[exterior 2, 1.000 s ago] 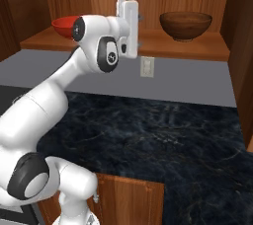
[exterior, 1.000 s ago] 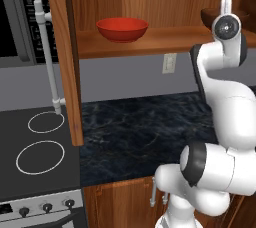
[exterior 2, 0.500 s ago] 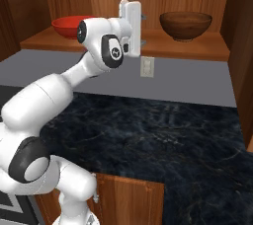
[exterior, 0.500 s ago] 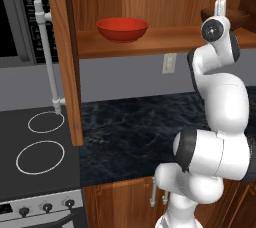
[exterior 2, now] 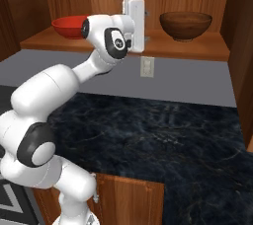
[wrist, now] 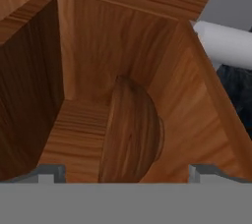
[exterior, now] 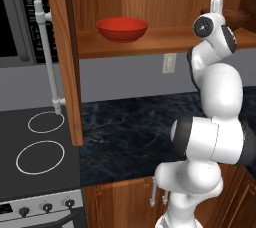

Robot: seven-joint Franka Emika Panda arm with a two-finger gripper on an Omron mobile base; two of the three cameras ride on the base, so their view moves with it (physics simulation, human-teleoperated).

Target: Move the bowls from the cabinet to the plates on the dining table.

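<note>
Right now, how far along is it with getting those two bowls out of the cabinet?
Barely started. Done: the cabinet stands open. In hand: the open pincer is raised to shelf height and faces the brown bowl, without touching it. Left: both that bowl and the red bowl sit on the shelf and must go out to the plates.
</note>
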